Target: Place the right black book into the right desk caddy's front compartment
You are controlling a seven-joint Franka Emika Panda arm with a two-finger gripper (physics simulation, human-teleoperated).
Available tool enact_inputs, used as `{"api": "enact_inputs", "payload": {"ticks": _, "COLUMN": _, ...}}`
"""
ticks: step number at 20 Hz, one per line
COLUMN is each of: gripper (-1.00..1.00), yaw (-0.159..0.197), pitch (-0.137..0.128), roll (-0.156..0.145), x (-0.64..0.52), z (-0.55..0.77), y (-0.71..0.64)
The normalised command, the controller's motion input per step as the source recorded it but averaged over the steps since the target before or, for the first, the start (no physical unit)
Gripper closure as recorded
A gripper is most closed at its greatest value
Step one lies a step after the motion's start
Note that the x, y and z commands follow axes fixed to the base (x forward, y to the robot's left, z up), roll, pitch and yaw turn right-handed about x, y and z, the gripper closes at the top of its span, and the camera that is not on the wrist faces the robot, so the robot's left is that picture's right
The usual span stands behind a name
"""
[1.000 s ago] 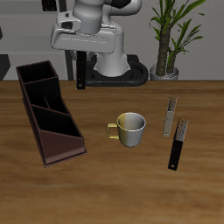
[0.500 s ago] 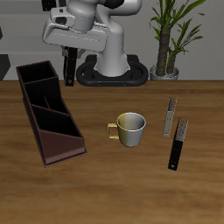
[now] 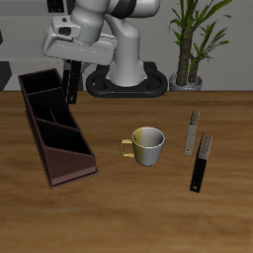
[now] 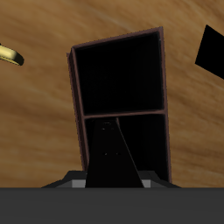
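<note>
I have the gripper (image 3: 70, 65) clamped on the right black book (image 3: 70, 83), which hangs upright in the air above the back end of the right desk caddy (image 3: 54, 126); its top is hidden in the gripper. In the wrist view the book (image 4: 112, 156) blends into the caddy's (image 4: 120, 79) black inside, so its outline is hard to make out. One caddy, one mug (image 3: 145, 144), two slim black books (image 3: 201, 163), one grey book (image 3: 191, 130). The desk (image 3: 138, 212) has open room toward its front edge.
</note>
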Motion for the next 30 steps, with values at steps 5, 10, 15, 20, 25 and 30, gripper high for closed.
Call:
{"api": "enact_inputs", "payload": {"ticks": 5, "gripper": 1.00, "yaw": 0.038, "pitch": 0.012, "roll": 0.018, "x": 0.08, "z": -0.12, "y": 0.09}}
{"api": "enact_inputs", "payload": {"ticks": 10, "gripper": 1.00, "yaw": 0.005, "pitch": 0.021, "roll": 0.015, "x": 0.00, "z": -0.13, "y": 0.07}}
{"api": "enact_inputs", "payload": {"ticks": 15, "gripper": 1.00, "yaw": 0.008, "pitch": 0.015, "roll": 0.008, "x": -0.02, "z": -0.10, "y": 0.00}}
{"api": "enact_inputs", "payload": {"ticks": 20, "gripper": 1.00, "yaw": -0.004, "pitch": 0.020, "roll": -0.022, "x": -0.01, "z": -0.15, "y": -0.14}}
{"api": "enact_inputs", "payload": {"ticks": 25, "gripper": 1.00, "yaw": -0.015, "pitch": 0.010, "roll": -0.016, "x": -0.03, "z": -0.08, "y": -0.08}}
{"api": "enact_inputs", "payload": {"ticks": 30, "gripper": 1.00, "yaw": -0.005, "pitch": 0.011, "roll": -0.001, "x": 0.02, "z": -0.10, "y": -0.03}}
